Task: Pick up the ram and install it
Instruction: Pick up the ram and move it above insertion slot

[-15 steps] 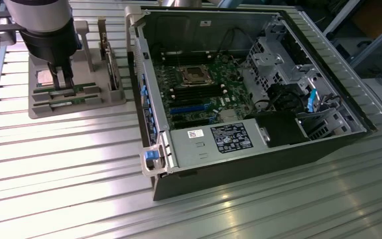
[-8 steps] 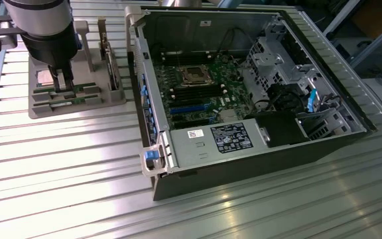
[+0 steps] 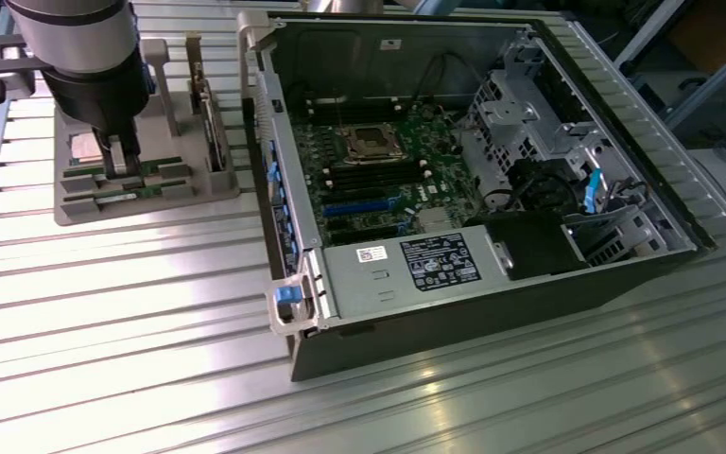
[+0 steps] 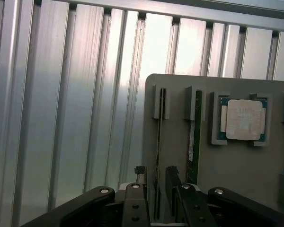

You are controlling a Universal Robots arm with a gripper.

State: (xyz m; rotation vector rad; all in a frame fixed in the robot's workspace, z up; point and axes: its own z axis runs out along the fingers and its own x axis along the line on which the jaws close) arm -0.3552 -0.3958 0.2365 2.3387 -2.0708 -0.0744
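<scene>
Wrist view shows the gripper (image 4: 156,184) low over the grey holder (image 4: 236,165), its jaws slightly open and unclenched either side of the ram (image 4: 159,137) standing on edge in the holder's slot, so neither lifting nor installing is done yet.

Bright glare streaks the table (image 4: 85,118) (shadows soft).

surface: ribbed aluminium table (image 3: 111,312), bright glare streaks | exterior view's right: metal frame struts (image 3: 722,78)
</scene>
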